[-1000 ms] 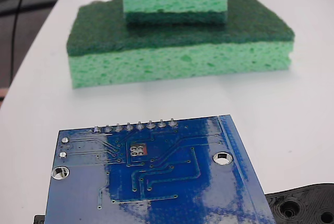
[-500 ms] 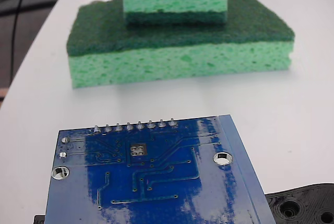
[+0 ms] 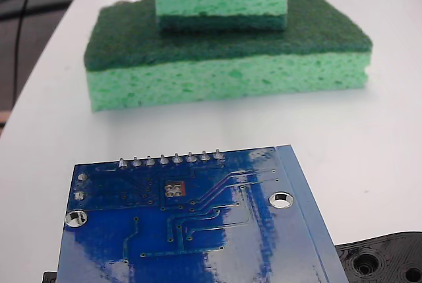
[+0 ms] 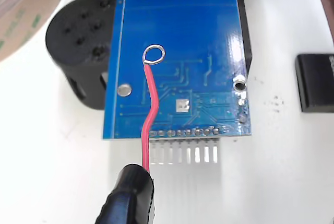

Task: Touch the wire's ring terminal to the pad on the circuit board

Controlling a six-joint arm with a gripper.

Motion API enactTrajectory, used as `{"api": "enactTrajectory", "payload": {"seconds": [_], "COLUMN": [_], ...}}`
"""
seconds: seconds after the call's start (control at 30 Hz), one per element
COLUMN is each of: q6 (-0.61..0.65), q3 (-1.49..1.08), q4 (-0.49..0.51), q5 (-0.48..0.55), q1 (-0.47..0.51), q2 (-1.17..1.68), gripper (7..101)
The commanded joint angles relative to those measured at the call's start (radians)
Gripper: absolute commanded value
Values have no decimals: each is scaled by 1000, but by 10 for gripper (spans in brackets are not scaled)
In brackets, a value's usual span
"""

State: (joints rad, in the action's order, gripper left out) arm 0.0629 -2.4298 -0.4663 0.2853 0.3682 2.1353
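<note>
I see a white table (image 3: 382,138) with stacked green sponges (image 3: 224,52) behind the circuit board (image 3: 198,230). Both my views show the wire (image 4: 148,125), in the wrist view its ring terminal (image 4: 153,54) hovering up-left of the pad (image 4: 182,106). Fingers hidden, but the gripper holds the wire.

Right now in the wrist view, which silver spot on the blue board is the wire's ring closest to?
The round mounting hole near the circuit board's left edge, just below-left of the ring terminal. The square pad lies farther, below-right.
</note>
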Motion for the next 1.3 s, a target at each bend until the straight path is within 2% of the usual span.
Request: {"api": "enactTrajectory", "payload": {"seconds": [0.03,0.63,1.3], "q6": [0,2,6], "q3": [5,15,41], "q4": [18,115,153], "q5": [25,78,104], "q1": [11,40,61], "q2": [-20,-172,-244], "gripper": [1003,1003,1003]}}
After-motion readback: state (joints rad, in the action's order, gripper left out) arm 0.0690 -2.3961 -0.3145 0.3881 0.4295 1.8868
